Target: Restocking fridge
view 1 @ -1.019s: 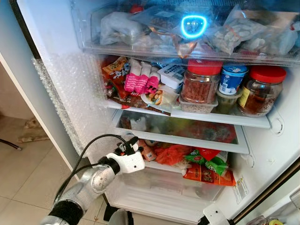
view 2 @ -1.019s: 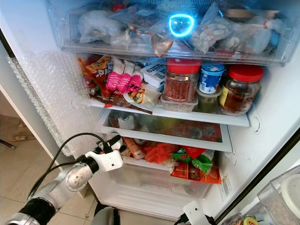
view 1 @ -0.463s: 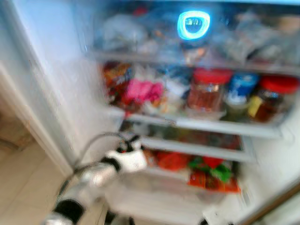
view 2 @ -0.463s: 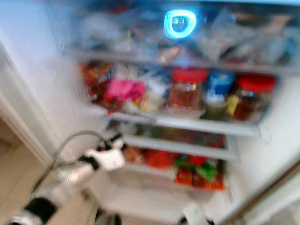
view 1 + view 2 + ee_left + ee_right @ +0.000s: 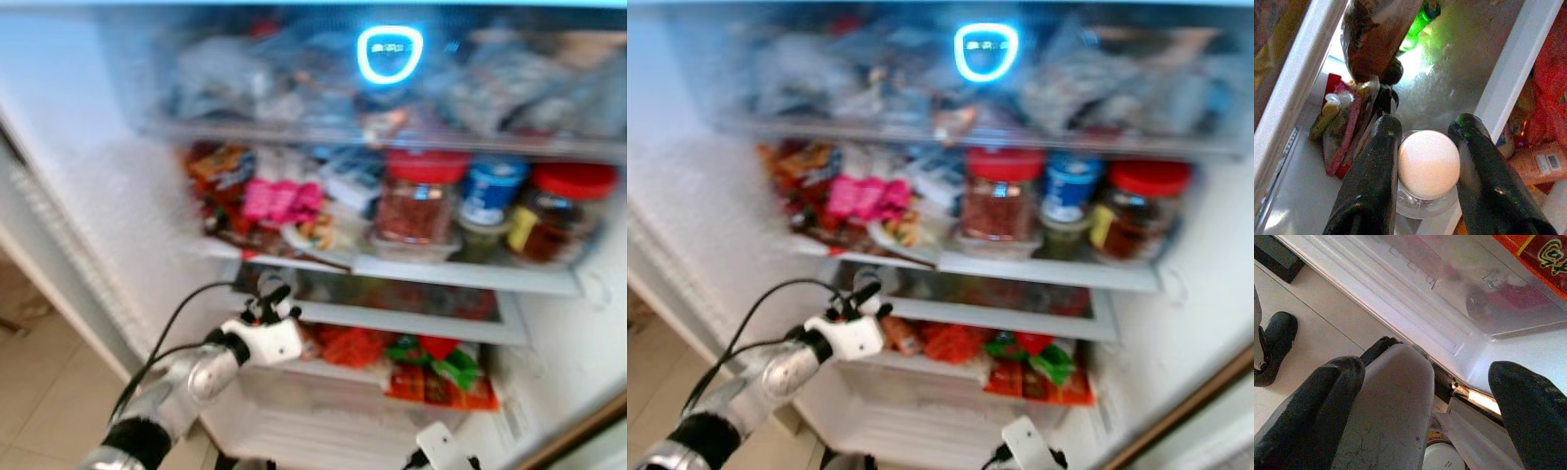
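The fridge stands open with full shelves. My left gripper (image 5: pixel 266 297) reaches in at the left end of the glass shelf (image 5: pixel 411 294) under the jar shelf. In the left wrist view its two fingers (image 5: pixel 1371 181) are shut on a small clear bottle with a round white cap (image 5: pixel 1429 164), just over a white shelf rail (image 5: pixel 1508 83). My right gripper (image 5: pixel 1425 377) hangs low by the fridge's base, fingers (image 5: pixel 1327 396) spread wide with nothing held; its white wrist (image 5: pixel 436 452) shows at the bottom of the eye views.
Red-lidded jars (image 5: pixel 421 196) and a blue tub (image 5: pixel 487 186) fill the middle shelf, with pink packs (image 5: pixel 279 199) to their left. Red and green packets (image 5: pixel 431 367) lie on the lower shelf. Bubble wrap (image 5: pixel 108 225) lines the left wall. A black shoe (image 5: pixel 1273 342) rests on the tiled floor.
The head camera has shifted and the picture is blurred. My left gripper, still holding the bottle, sits slightly higher against the glass shelf's left end. The right arm stays low.
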You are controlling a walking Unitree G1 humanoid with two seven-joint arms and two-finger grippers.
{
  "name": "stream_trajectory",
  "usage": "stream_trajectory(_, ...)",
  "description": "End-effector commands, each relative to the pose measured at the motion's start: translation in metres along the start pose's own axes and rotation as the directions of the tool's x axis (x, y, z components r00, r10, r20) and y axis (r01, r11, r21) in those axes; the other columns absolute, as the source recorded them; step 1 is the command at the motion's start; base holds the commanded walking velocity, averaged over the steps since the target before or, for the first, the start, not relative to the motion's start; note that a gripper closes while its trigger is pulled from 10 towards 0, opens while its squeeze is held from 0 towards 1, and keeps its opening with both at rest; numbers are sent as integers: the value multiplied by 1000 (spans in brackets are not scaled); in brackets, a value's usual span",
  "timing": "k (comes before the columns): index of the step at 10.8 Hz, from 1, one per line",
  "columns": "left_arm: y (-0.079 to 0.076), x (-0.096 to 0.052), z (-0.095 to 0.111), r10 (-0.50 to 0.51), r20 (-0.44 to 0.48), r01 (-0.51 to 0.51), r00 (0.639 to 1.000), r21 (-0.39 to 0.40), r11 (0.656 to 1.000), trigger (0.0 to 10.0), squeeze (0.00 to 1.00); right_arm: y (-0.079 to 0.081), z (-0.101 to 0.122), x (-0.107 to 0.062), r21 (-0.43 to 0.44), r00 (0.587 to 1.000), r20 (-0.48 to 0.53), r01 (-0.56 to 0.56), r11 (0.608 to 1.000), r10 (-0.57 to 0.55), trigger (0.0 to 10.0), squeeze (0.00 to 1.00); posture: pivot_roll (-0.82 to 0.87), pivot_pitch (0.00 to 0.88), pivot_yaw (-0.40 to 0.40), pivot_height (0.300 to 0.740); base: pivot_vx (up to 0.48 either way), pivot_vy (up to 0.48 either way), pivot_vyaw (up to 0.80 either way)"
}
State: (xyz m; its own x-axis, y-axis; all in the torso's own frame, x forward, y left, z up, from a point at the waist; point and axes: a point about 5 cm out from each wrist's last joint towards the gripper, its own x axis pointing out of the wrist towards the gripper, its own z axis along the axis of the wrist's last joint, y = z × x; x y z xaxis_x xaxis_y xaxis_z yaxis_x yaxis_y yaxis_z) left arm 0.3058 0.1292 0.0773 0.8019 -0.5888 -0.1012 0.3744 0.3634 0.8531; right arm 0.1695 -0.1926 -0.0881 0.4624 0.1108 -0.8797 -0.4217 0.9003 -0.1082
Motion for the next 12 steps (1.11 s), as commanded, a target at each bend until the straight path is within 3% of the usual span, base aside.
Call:
stream_trajectory(1, 4, -3, -7, 4, -22, -5, 1000, -11, 1000, 10000, 0, 13, -38, -5, 3, 989, -145, -35, 999, 35, 10000, 0, -53, 0, 33, 627, 0, 0, 0)
stream_trajectory(5, 11, -14, -28, -12, -48, 14, 999, 54, 998, 10000, 0, 11, -49, -9, 19, 988, -152, -25, 999, 28, 10000, 0, -95, 10, 28, 627, 0, 0, 0)
stream_trajectory(8, 18, -10, -40, 7, -120, 7, 993, 120, 993, 10000, 0, 7, -66, -15, 24, 983, -183, -11, 1000, 15, 10000, 0, -145, 69, 1, 627, 0, 0, 0)
stream_trajectory(9, 21, -8, -43, 26, -135, -9, 990, 120, 993, 10000, 984, 7, -68, -16, 28, 983, -183, -6, 1000, 11, 10000, 0, -157, 79, 0, 627, 0, 0, 0)
stream_trajectory(12, 28, -6, -45, 62, -146, -48, 987, 102, 994, 10000, 1000, 8, -72, -17, 39, 981, -192, -1, 999, 9, 10000, 0, -158, 86, 0, 627, 0, 0, 0)
